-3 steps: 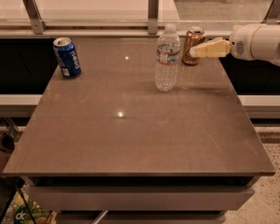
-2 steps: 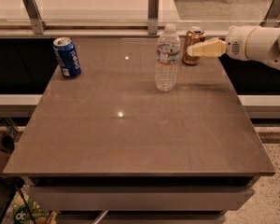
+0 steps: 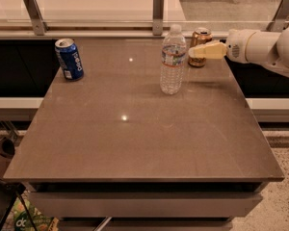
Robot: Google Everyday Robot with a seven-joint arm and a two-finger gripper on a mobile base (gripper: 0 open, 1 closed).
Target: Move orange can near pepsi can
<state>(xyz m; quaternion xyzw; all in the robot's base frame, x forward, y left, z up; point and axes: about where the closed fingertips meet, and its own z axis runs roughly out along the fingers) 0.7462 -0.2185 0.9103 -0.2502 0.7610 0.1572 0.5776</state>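
Orange can (image 3: 201, 38) stands upright at upper right of frame, on the far right corner of the tabletop (image 3: 135, 134), long axis vertical. Gripper (image 3: 200, 51) comes in from the right edge at mid-can height and crosses the front of the can's lower half, so the can sits right at and partly behind it. Can't tell how far it's open, but it doesn't have hold of the can; contact hidden.

Arm (image 3: 262, 47) is stretched approx. horizontal, wrist level, pointing left.

Pepsi can (image 3: 70, 60) is upright at upper left, well apart. Water bottle (image 3: 172, 61) stands just left of the orange can, between the two, so a leftward carry prob. needs to clear it.
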